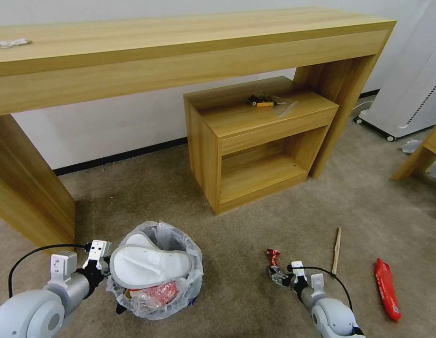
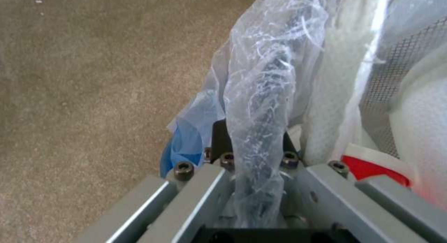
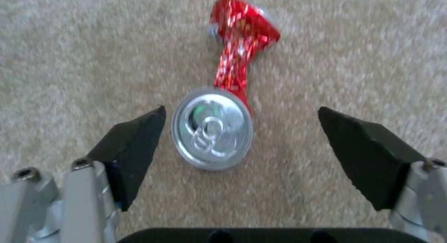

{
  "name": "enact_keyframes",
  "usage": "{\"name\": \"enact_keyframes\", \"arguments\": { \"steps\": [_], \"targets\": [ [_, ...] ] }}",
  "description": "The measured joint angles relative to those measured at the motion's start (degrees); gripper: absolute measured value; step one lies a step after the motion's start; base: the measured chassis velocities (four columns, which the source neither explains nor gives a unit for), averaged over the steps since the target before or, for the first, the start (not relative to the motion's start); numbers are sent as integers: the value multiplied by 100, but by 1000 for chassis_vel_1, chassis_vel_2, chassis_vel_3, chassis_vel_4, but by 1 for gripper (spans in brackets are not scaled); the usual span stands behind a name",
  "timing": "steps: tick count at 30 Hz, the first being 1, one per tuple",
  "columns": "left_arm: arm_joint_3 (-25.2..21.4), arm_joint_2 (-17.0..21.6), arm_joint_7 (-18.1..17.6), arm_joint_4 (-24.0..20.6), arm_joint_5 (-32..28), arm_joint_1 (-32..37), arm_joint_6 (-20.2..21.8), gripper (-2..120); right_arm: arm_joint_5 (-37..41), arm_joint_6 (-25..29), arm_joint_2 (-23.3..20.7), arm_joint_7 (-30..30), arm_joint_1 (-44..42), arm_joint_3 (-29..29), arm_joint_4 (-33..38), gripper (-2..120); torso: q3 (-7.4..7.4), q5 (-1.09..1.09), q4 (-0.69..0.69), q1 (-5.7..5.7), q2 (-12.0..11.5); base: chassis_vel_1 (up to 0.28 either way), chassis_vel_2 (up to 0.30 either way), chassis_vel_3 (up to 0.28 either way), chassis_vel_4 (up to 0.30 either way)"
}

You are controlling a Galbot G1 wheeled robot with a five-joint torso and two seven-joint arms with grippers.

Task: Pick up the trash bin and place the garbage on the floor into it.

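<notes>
The trash bin [image 1: 180, 244], lined with a crinkly plastic bag, sits low at my left with a white slipper [image 1: 149, 266] and red litter inside. My left gripper [image 1: 106, 271] is shut on the bin's bag-covered rim [image 2: 261, 131]. On the beige floor [image 1: 255, 225] lies a crushed red can [image 1: 273, 256], its silver top [image 3: 212, 128] facing the right wrist camera. My right gripper [image 1: 275, 271] is open, its black pads [image 3: 132, 148] either side of the can's top, not touching it. A wooden stick [image 1: 337, 250] and a red wrapper [image 1: 386, 288] lie further right.
A long wooden table [image 1: 180, 42] spans the back, with a small wooden cabinet [image 1: 255, 141] under it holding a black-and-yellow tool [image 1: 261, 101]. A white wheeled unit [image 1: 405, 94] stands at the far right beside another wooden leg [image 1: 417, 159].
</notes>
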Motion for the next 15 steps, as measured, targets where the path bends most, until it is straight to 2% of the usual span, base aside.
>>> {"name": "enact_keyframes", "arguments": {
  "steps": [15],
  "targets": [
    [-10, 33, 35, -29, -11, 4, 0, 0, -176, 220, 106, -105, 128, 19, -291, 75, 0, 0, 0, 0, 0, 0, 0, 0, 0]
  ]
}}
